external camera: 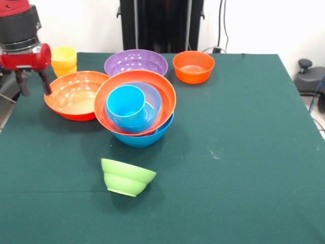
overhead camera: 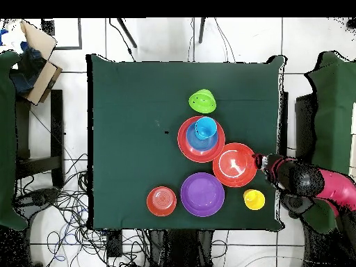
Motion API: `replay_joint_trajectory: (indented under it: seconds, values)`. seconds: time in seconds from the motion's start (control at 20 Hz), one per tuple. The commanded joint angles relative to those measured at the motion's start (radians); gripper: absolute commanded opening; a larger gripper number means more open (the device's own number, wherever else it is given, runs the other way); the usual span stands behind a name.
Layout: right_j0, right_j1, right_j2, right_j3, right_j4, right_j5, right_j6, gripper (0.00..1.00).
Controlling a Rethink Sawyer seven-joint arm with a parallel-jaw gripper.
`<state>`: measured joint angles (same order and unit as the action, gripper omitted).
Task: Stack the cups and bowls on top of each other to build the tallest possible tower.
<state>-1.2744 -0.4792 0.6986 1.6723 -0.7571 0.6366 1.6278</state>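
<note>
Now the gripper (external camera: 33,83) hangs empty, fingers apart, beside the orange bowl (external camera: 75,94).
Mid-table, the tower (external camera: 136,109) leans, its blue cup (external camera: 125,104) tilted; the green bowl (external camera: 127,177) lies apart, the yellow cup (external camera: 64,60) behind the gripper.

The table (external camera: 244,152) is covered with a dark green cloth. Behind its far edge stands a black stand (external camera: 161,25) against a white wall. A grey device (external camera: 308,76) sits off the right edge. In the overhead view, cables (overhead camera: 62,208) lie on the tiled floor, and a cardboard box (overhead camera: 38,66) sits off one corner.
</note>
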Motion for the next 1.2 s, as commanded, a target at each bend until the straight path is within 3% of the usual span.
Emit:
replay_joint_trajectory:
  seconds: [0.05, 0.3, 0.65, 1.2]
  values:
    - [-0.012, 0.010, 0.035, -0.117, -0.078, 0.114, -0.417, 1.00]
    - [-0.004, 0.017, 0.028, -0.107, -0.093, 0.090, -0.387, 1.00]
    - [0.054, -0.038, -0.009, -0.003, -0.124, 0.016, -0.238, 1.00]
    - [0.122, -0.076, -0.052, 0.075, -0.164, -0.058, -0.093, 1.00]
